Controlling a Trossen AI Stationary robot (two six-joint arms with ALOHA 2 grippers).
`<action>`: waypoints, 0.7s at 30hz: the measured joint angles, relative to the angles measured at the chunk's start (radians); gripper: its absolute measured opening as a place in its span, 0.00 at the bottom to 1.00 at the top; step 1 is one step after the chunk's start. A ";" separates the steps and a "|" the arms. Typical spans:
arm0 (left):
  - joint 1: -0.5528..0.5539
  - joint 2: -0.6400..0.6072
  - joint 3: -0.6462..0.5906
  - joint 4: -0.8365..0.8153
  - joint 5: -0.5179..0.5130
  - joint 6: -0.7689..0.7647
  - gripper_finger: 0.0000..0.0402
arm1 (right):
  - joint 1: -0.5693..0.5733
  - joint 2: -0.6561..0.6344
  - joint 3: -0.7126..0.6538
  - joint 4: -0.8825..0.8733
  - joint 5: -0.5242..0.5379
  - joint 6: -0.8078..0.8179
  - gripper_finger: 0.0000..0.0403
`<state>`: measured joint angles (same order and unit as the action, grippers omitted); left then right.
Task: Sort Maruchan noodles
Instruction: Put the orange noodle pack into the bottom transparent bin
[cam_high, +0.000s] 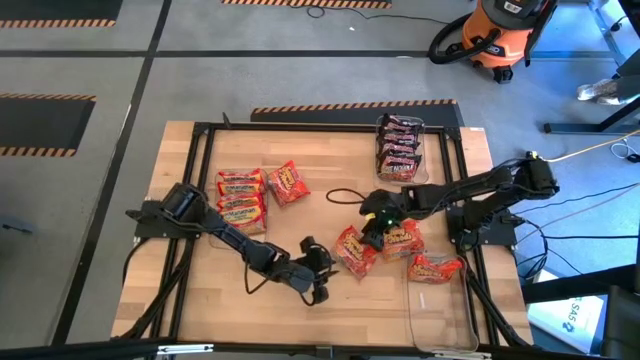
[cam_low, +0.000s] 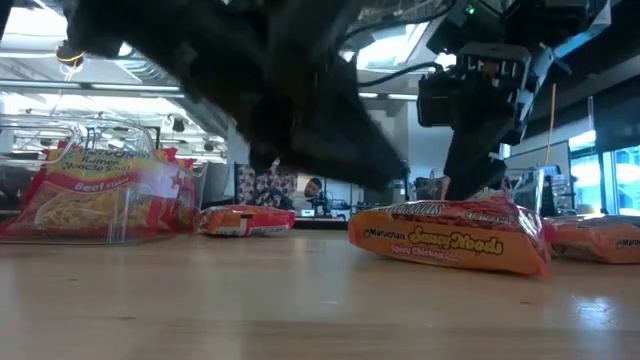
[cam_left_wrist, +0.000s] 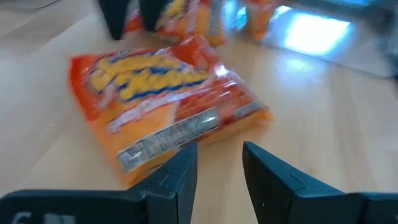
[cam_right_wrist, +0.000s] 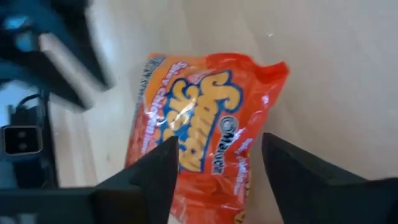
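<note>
An orange Maruchan packet (cam_high: 355, 250) lies flat on the table near the middle; it also shows in the low view (cam_low: 450, 240). My left gripper (cam_high: 325, 272) is low at its near-left side, open by a narrow gap (cam_left_wrist: 221, 165), with the packet (cam_left_wrist: 168, 106) just ahead of the fingertips. My right gripper (cam_high: 375, 228) hangs over the packet's far end, fingers half open (cam_right_wrist: 214, 168) and pointing down, the packet (cam_right_wrist: 199, 137) below them. Two more orange packets (cam_high: 400, 238) (cam_high: 435, 267) lie to the right.
Red-and-yellow packets (cam_high: 240, 197) lie in a clear bin at the left, with one (cam_high: 288, 182) loose beside it. Dark maroon packets (cam_high: 398, 145) fill a clear bin at the back. Another clear bin (cam_high: 440, 305) stands at the front right. A black cable (cam_high: 345, 195) hangs from my right gripper mid-table.
</note>
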<state>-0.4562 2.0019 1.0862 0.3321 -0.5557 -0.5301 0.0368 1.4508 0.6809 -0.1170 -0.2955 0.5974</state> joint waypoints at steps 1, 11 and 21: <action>0.001 0.007 -0.001 0.003 -0.004 -0.004 0.30 | 0.000 0.003 -0.004 0.006 -0.013 0.001 0.55; 0.020 0.058 0.000 0.065 0.024 0.064 0.30 | 0.002 0.052 -0.028 0.040 0.008 0.004 0.83; 0.048 0.131 0.000 0.065 0.057 0.003 0.30 | 0.002 0.162 -0.026 0.151 -0.136 0.008 0.85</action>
<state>-0.4077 2.1331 1.0859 0.3971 -0.4992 -0.5267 0.0387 1.6131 0.6544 0.0341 -0.4312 0.6050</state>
